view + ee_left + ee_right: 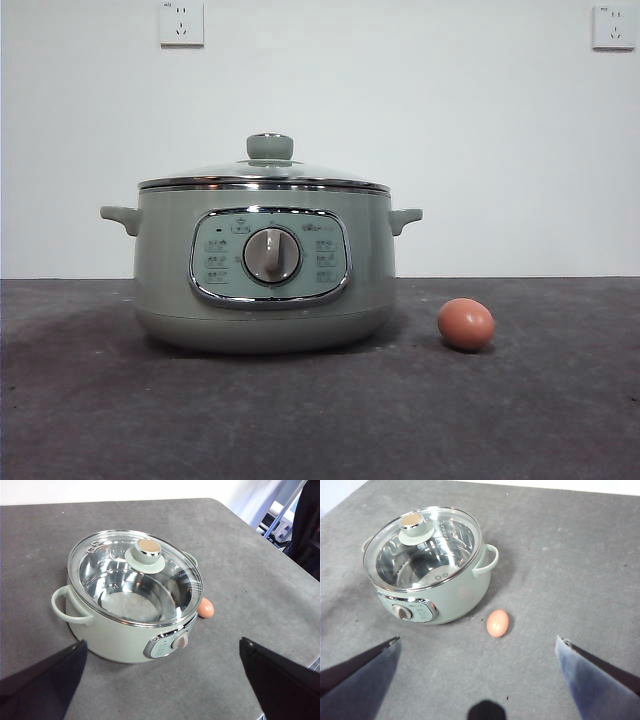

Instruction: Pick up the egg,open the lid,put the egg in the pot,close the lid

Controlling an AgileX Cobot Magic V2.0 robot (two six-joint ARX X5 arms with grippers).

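a rough dark grey surface [300, 420] is backed by a white wall [420, 110]; beside the lidded pot [262, 270] a smooth oval egg [465, 323] is seen; the left claw [165, 680] and right claw [477, 672] are held released.

The large pale sage-green electric pot [265, 270], capped by its clear glass lid [265, 172], stands mid-worktop, the only tall obstacle. The small reddish-brown egg [466, 323] lies just beside it, apart. Bare grey tabletop [540, 420] surrounds both toward every edge.

Lid [265, 172] on pot [262, 268]; egg [466, 324] right of pot (near, apart), on table [320, 420].
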